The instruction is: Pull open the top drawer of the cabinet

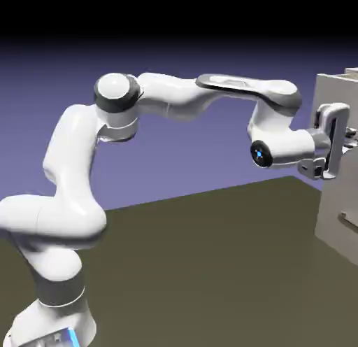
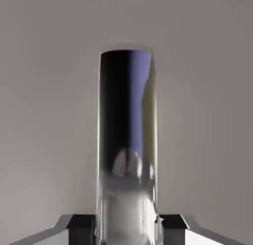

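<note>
1. The tall, boxy, pale grey-beige cabinet (image 1: 340,164) stands at the right edge of the exterior view, on the dull olive-brown desk (image 1: 210,268). Only its near face and corner show.
2. The top drawer (image 1: 334,90), the uppermost pale grey flat front, sits high on that cabinet. From this angle it cannot be told whether it has left its closed position.
3. The white jointed robot arm (image 1: 77,192) rises from the lower left, bends at a grey-banded shoulder and reaches level to the right, which brings the hand square to the drawer front.
4. The gripper (image 2: 127,224) is against the cabinet face at the top drawer's height.
5. In the hand view a shiny grey metal bar handle (image 2: 127,130) runs up the middle of the picture, mirroring the blue-violet backdrop, with plain pale drawer front filling the rest.
6. The jaws are closed on this bar; the dark finger tips (image 2: 81,223) flank its base tightly, leaving no gap.
7. Held crosswise like this, the bar probably cannot slip along the pull direction, so a straight draw back toward the robot's base should carry the drawer out.
8. A lower drawer's handle (image 1: 347,222) shows below, untouched.
</note>
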`<state>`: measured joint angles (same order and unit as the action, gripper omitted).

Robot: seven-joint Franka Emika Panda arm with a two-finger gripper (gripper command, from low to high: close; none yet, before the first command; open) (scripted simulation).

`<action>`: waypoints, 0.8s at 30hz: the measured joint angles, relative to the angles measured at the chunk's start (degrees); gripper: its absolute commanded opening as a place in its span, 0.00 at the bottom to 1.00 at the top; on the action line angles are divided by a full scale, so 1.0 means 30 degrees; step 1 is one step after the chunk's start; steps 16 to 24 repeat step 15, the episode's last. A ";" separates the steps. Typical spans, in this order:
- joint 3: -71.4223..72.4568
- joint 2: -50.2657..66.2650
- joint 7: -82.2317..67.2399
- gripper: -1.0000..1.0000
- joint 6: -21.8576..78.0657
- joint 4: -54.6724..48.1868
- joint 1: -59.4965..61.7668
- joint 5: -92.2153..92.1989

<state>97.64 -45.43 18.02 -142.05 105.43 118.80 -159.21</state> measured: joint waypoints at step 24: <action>-0.6952 0.1193 -0.1275 1.00 0.2098 0.8060 -0.8502 0.0674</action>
